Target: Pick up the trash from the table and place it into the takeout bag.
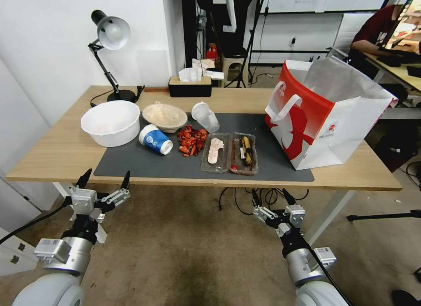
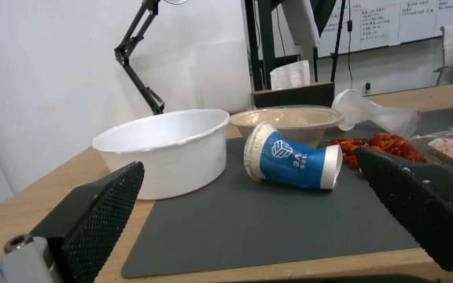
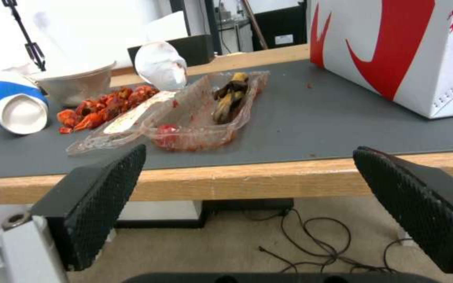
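Our left tool [image 1: 105, 179] waits in front of the table [image 1: 57, 157], raised above the level of its top, with its two fingers spread wide and nothing between them. Our right tool [image 1: 271, 199] waits the same way, spread and empty.

The trash sits on the dark mat [image 1: 144, 165] just past both tools. Straight ahead of the left tool, the blue-and-white paper cup [image 2: 289, 159] lies on its side. We think it is very light and soft, so it could squash or roll away. We would take it gently around its middle. Behind it are the beige bowl [image 1: 165, 116], a tipped clear cup [image 1: 206, 116] and a pile of red bits [image 1: 192, 140].

Ahead of the right tool lie two clear trays [image 3: 185, 114] with old food in them. They look thin, bendy and maybe sticky. We would pinch one by its rim.

The big red-and-white takeout bag [image 1: 324, 117] stands open, farther out from the right tool and off to its right side.
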{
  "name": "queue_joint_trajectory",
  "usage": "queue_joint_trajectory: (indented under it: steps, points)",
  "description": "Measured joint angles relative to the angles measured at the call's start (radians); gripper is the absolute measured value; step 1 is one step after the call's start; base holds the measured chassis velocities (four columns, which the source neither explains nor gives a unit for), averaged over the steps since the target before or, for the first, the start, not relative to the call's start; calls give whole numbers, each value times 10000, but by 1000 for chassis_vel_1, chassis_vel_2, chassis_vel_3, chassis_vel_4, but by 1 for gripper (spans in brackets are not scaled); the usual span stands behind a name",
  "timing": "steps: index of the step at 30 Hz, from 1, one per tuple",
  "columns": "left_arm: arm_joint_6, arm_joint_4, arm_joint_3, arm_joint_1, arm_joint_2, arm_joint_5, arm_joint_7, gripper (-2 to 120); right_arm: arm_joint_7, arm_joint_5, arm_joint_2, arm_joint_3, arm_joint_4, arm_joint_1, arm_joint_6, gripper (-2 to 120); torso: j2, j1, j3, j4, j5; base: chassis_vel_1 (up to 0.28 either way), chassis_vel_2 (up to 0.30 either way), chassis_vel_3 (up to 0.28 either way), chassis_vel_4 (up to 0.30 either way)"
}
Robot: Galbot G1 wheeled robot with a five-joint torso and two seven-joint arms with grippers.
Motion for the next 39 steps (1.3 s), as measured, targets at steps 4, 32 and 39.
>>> queue_joint_trajectory:
  steps: [4,32,39]
  points:
    - [0,-21,0,15,-9,2,-8,100,0,0,0,1,5,0,0,100,0,0,0,0,-1,0,0,0,0]
    - [1350,1235,3502,-6494,6479,-6414,-29,100,1,-2,1,2,4,-2,0,100,-1,1,1,2,-1,0,0,0,0]
    - [2152,2002,6782,-9928,6668,-7331,-335,100,2,-1,1,3,4,-1,0,100,0,1,2,1,1,0,0,0,0]
